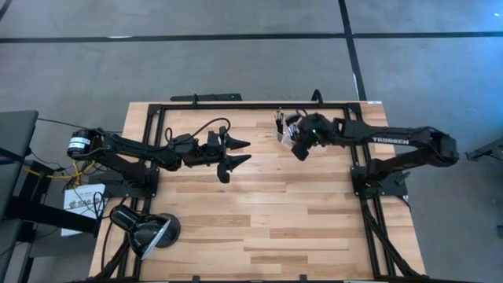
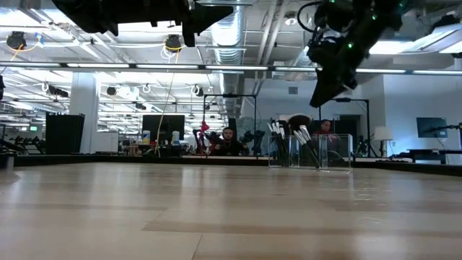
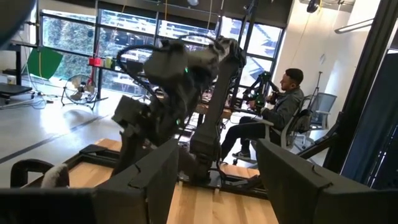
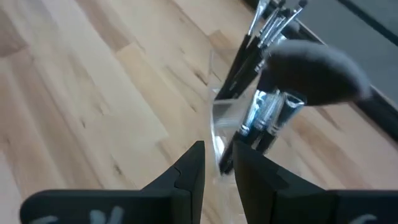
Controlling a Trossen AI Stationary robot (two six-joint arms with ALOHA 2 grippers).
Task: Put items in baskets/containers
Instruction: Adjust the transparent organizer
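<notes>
The holder (image 4: 239, 118) walls blur, perhaps hiding brush (image 4: 261, 37) stems.

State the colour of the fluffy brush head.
Dark grey to black fluffy brush head, clearest in the right wrist view.

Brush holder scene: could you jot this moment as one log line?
brushes: standing in clear holder | right gripper: just above holder, fingers slightly apart, empty | left gripper: open, raised mid-table | tabletop: no loose brushes seen

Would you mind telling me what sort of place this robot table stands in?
Probably an open-plan robotics lab or workshop: exposed ceiling ducts and strip lights above, a person seated at a workstation behind, and the wooden table standing on a bare floor marked with dark lines.
</notes>
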